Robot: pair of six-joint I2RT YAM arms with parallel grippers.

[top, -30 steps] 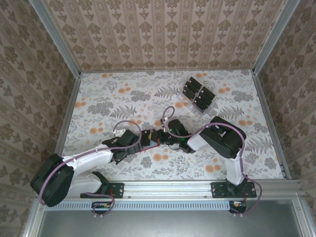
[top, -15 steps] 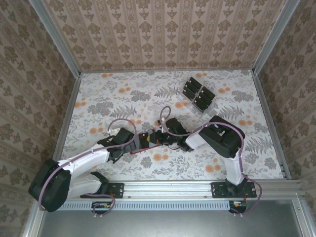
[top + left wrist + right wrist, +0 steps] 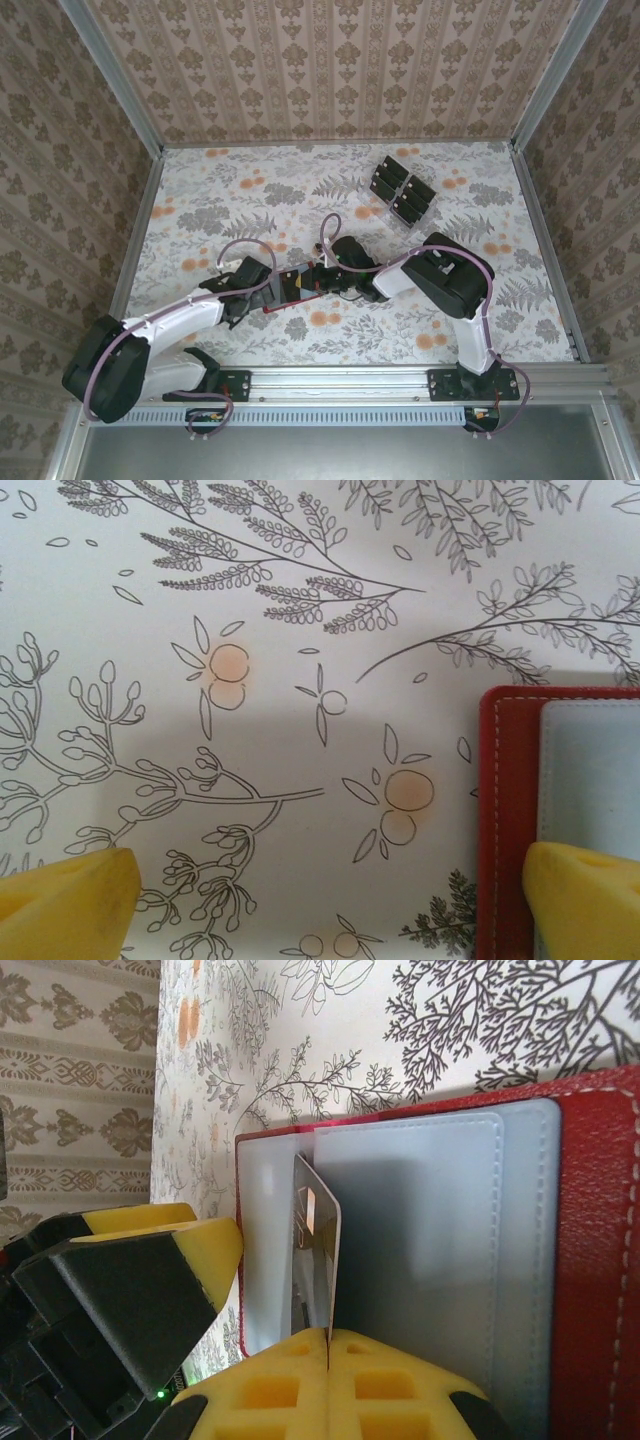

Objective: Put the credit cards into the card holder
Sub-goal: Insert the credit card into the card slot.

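**First card at the pocket mouth, rest waiting in the stand**

The card holder (image 3: 296, 287) lies opened flat on the floral table (image 3: 220, 200), red border up and pale inner pockets exposed. One credit card (image 3: 315, 1250) stands on edge over it, right at the seam where one pale pocket overlaps the next. The right gripper (image 3: 328, 1345) has its yellow pads pressed together on the near end of that card. The card looks to be entering the slot rather than seated, since most of its face is outside the pocket. I cannot tell whether any card is already tucked away; the pockets look flat and empty.

Just to the left of the card holder, the left gripper (image 3: 325, 900) hangs low with its jaws wide apart and nothing between them. One of its fingertips (image 3: 585, 895) is over the holder's left edge and the other is over bare table.

Beyond the card holder and to its right, well apart from it, a clear stand (image 3: 401, 190) holds the remaining dark cards in several compartments. Most of the job therefore looks undone.

The two wrists crowd the card holder from both sides. The left finger near its edge could be in the way of the card, or could serve to pin the holder down.
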